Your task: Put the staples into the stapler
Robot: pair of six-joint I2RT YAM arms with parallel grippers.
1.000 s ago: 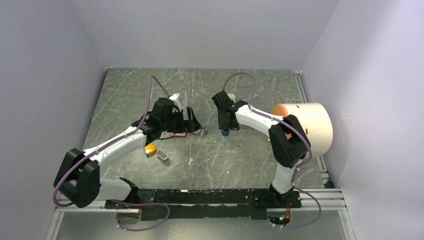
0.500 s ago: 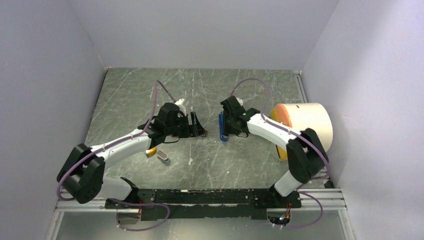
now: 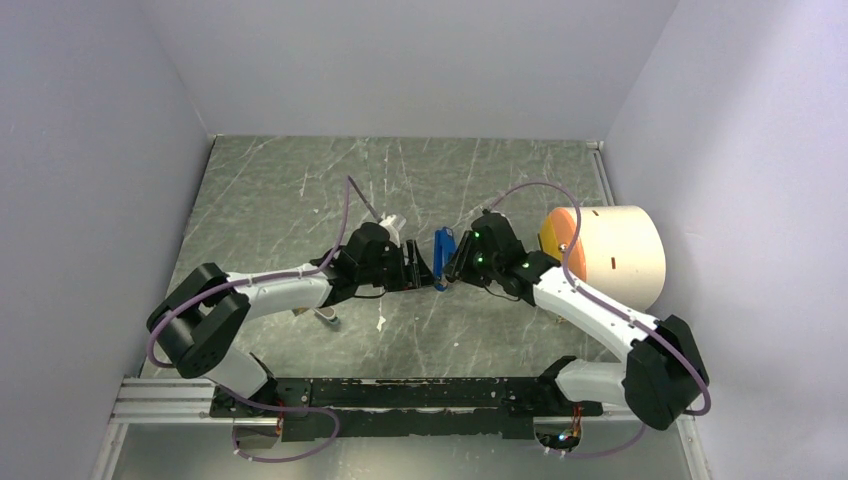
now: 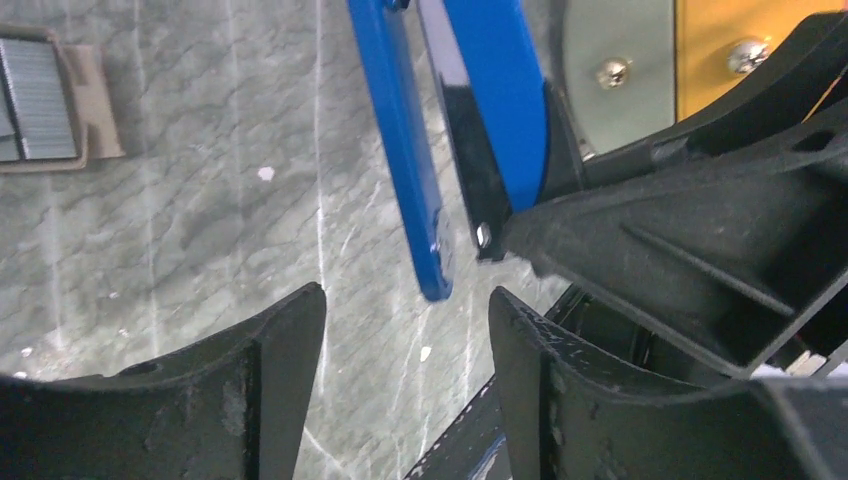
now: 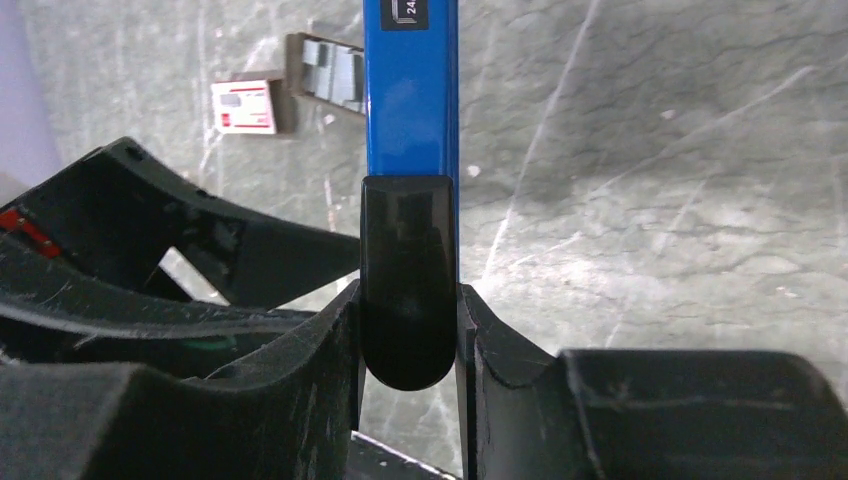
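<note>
The right gripper (image 5: 409,296) is clenched on the black rear end of the stapler (image 5: 410,90), one finger on each side face. The blue body projects straight out from the fingers. It looks lifted off the table (image 3: 280,180), as far as the wrist view shows. The top view puts it near the middle of the table, between the two wrists.

In the left wrist view the stapler is hinged apart. A slim blue arm diverges from the thicker blue-and-black part, and both run out of the top of the frame. The tip of the slim arm sits just beyond the gap of the left gripper (image 4: 405,325), touching neither finger.

The left gripper is closing, fingers still apart, gripping nothing.

The staples (image 4: 38,100) are a grey ribbed block in a tray (image 5: 325,72) lying flat on the table. The tray is drawn out of the small red-and-white box (image 5: 245,106) and lies apart from the stapler. It cannot be made out in the top view.

A cream cylinder (image 3: 615,255) with an orange end face lies at the right edge of the table.
</note>
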